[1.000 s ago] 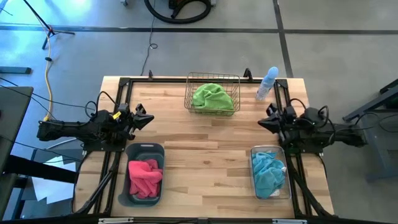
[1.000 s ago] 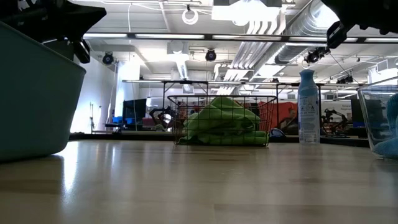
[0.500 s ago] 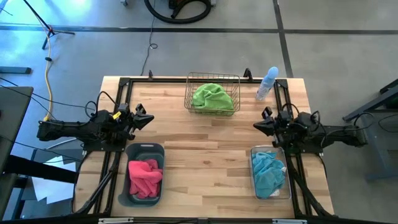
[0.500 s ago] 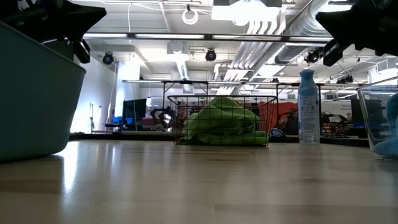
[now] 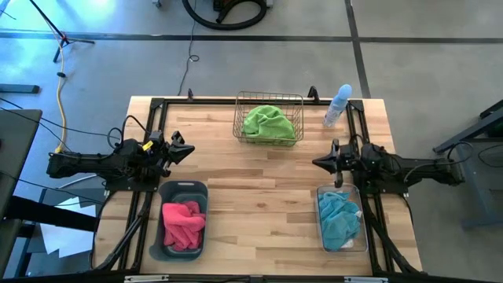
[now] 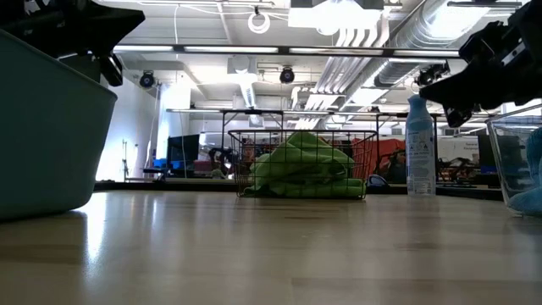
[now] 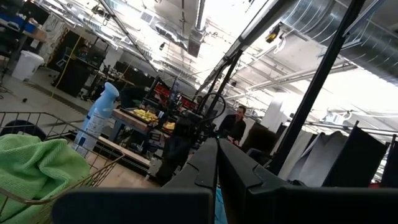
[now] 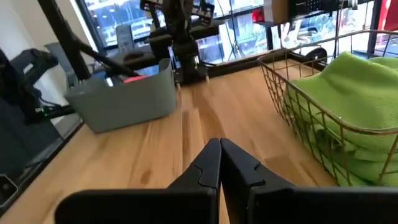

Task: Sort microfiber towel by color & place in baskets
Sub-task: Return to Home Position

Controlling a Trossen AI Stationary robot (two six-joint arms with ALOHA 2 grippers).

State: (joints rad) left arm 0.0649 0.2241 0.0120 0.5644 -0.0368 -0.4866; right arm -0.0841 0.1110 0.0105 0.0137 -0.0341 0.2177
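Sorting looks done. R gripper [image 5: 317, 163] near clear tub [image 5: 318, 224], fingers closed, empty; L gripper [image 5: 190, 149] closed too. Next: retract to home.

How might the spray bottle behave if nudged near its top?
The spray bottle stands tall and narrow, so it would probably tip rather than slide. Its pale plastic suggests little weight. Near the table edge, it could fall off.

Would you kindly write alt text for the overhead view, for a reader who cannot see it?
On a wooden table, a wire basket top centre holds a green towel, a grey tub lower left a pink towel, a clear tub lower right a blue towel. The left claw and right claw hang empty at either side.
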